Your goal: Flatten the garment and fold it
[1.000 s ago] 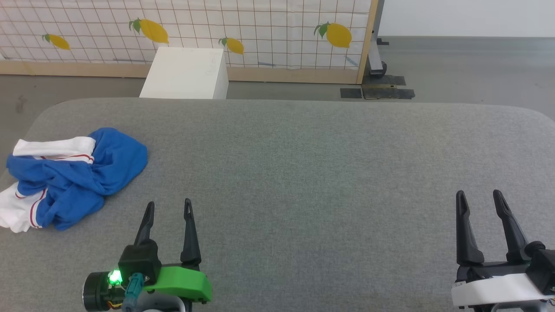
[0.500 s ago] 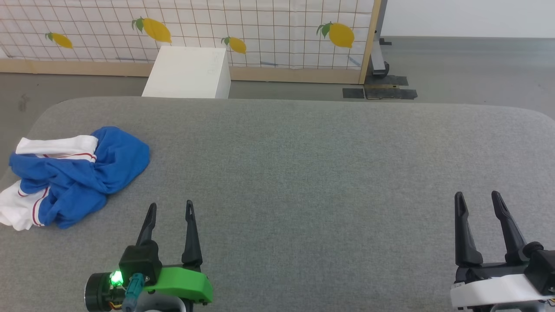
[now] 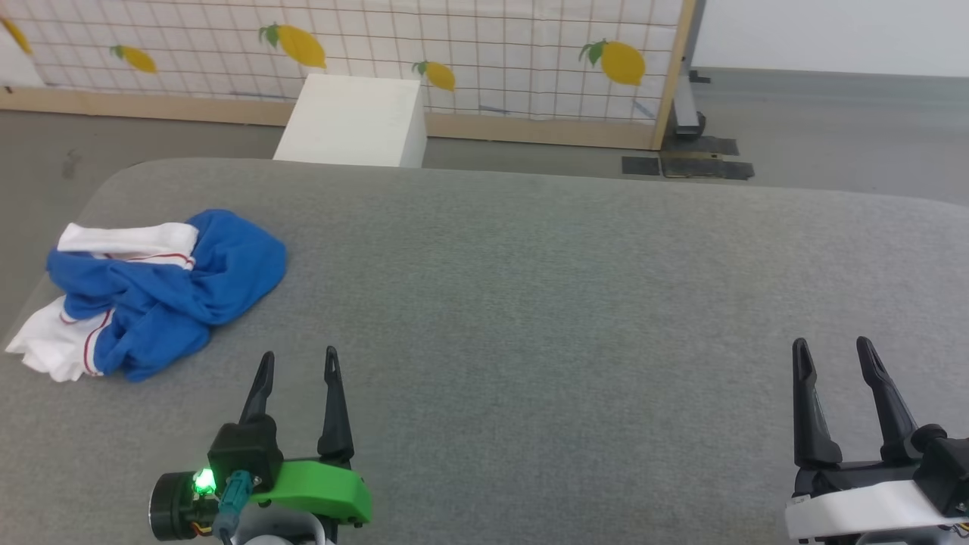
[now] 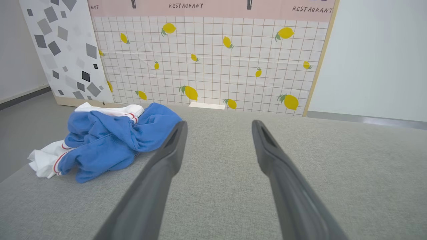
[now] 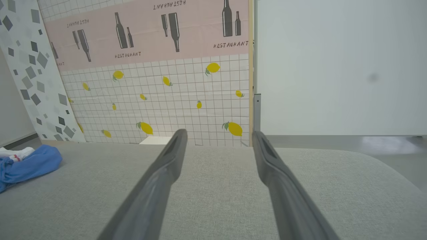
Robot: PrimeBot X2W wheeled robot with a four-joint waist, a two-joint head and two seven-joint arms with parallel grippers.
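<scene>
Left gripper (image 3: pixel 297 354) spread, garment (image 3: pixel 163 288) bunched at table (image 3: pixel 530 303) left edge

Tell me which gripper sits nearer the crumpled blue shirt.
The left gripper: the garment lies just ahead and to its left, while the right gripper stands far off across the table.

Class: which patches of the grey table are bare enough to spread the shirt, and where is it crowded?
The grey fabric-covered table is bare from the crumpled royal-blue and white jersey T-shirt across to its right edge, including the stretch between the left pincer and right pincer. Its left end, by the shirt, is crowded.
</scene>
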